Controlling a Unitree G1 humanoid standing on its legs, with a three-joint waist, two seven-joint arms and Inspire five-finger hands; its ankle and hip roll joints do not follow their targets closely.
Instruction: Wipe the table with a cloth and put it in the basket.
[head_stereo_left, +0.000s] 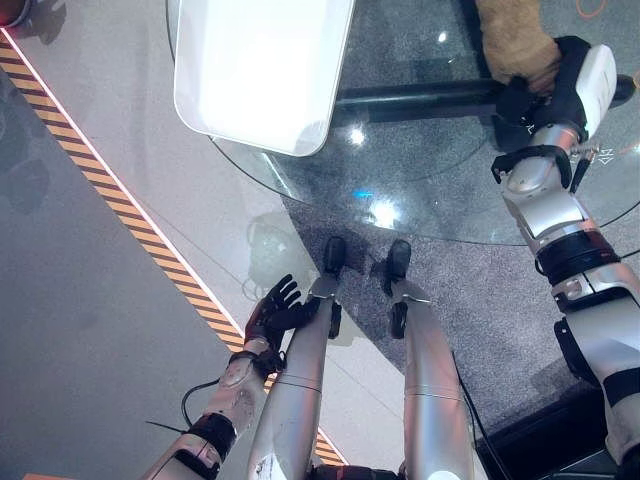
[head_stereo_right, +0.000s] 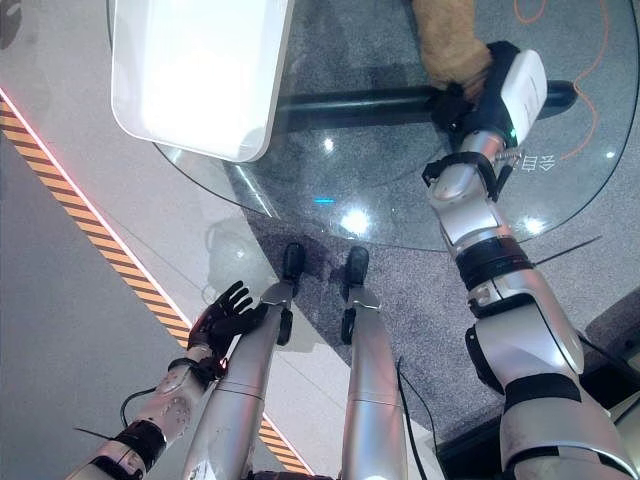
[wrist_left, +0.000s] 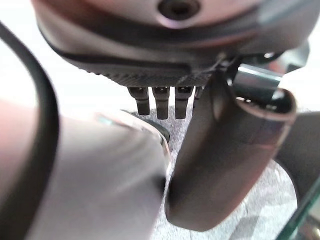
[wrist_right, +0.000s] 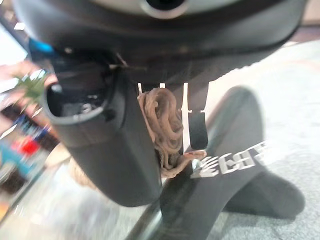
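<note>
Cloth (head_stereo_left: 516, 40): tan, shaggy, bunched; lying on the far right part of the glass desk (head_stereo_left: 420, 190), partly under the right robot hand (head_stereo_left: 545, 95). Seen in the right wrist view as a brown wad (wrist_right: 162, 132) caught between thumb and fingers.

Right robot hand: dark, with white cover; curled round the near edge of the cloth, gripping it.

Left robot hand (head_stereo_left: 275, 310): hanging low at near left, well apart from the desk, fingers spread and relaxed, holding nothing.

Step in hand: not readable from a single moment, beyond the cloth being gripped. Progress not readable from the glass; no visible dirt or streaks to go by.

Next move, by judgement: lifting the cloth with the grip kept firm, then carrying it leftward to the white container (head_stereo_left: 265, 70). Probably the basket of the task; standing at far left on the desk, rounded corners, interior washed out by glare, contents not discernible.

Surface: round, transparent glass top, reflecting ceiling lights; dark tubular base (head_stereo_left: 420, 97) visible through it.

Room: grey speckled carpet under the desk, smooth pale floor at left, yellow-and-black hazard stripe (head_stereo_left: 110, 185) running diagonally from far left to near centre.
</note>
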